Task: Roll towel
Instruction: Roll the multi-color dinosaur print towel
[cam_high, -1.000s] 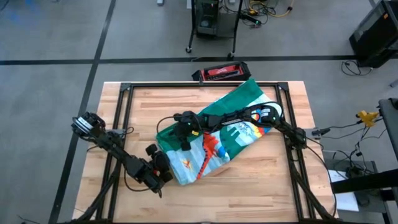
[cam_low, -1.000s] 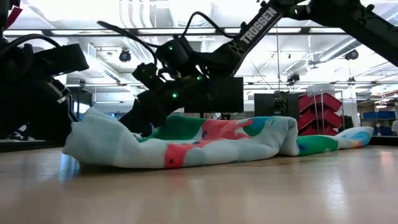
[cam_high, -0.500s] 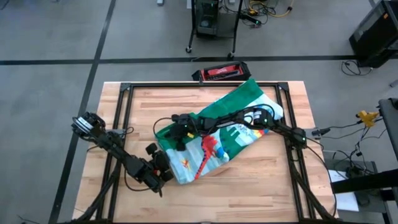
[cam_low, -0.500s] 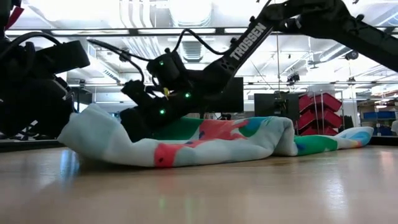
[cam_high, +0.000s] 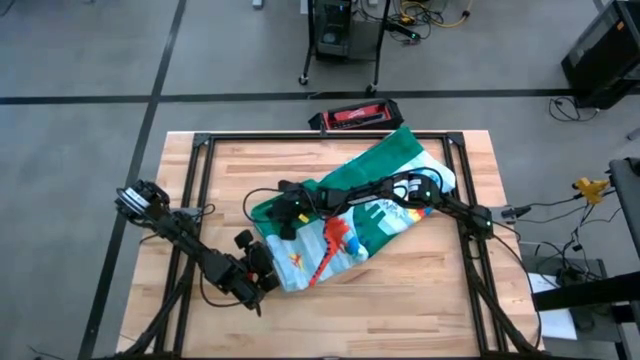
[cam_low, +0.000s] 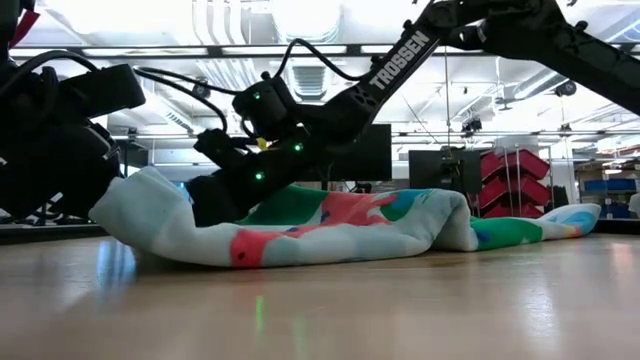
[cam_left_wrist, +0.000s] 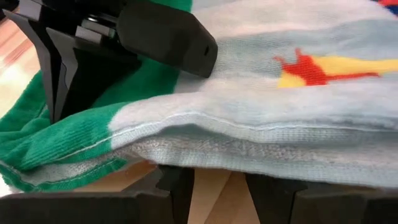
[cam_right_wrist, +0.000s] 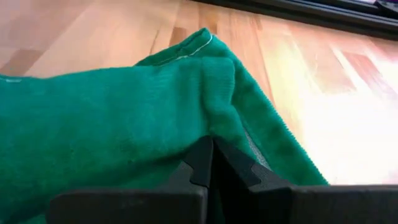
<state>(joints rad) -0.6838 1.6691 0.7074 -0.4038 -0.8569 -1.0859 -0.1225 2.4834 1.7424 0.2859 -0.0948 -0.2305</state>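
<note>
The towel (cam_high: 345, 240) lies crumpled in a slanting band from the table's far right to its near left, dinosaur face up, with its green back (cam_high: 400, 150) showing at the far end. My right gripper (cam_high: 283, 218) reaches across it from the right and is shut at the green fold near the towel's left end. My left gripper (cam_high: 265, 268) stands at the towel's near-left end (cam_low: 140, 195), which humps up off the wood. My left gripper has the towel's folded near-left edge (cam_left_wrist: 217, 152), several layers thick, lying across its fingertips (cam_left_wrist: 177, 177), which stand apart with wood showing between them. It comes slanting down from the table's left. The edge is raised off the table; the rest lies on it. My right gripper pinches a green fold (cam_right_wrist: 214, 127) of the towel at the tips of its shut fingers (cam_right_wrist: 193, 165), where the cloth puckers. It comes slanting down from the table's right. The cloth beside it (cam_low: 290, 205) rests on the towel's body.
Black frame rails run along the table's left (cam_high: 195, 200) and right (cam_high: 465, 210) sides. A red and black box (cam_high: 355, 116) lies just beyond the far edge. Bare wood (cam_high: 390, 310) spreads along the near side.
My right gripper has sunk onto the towel and gone a little toward the table's left edge, tipping further down. The towel's near-left part has slid slightly leftward with it; the far right end has stayed put.
</note>
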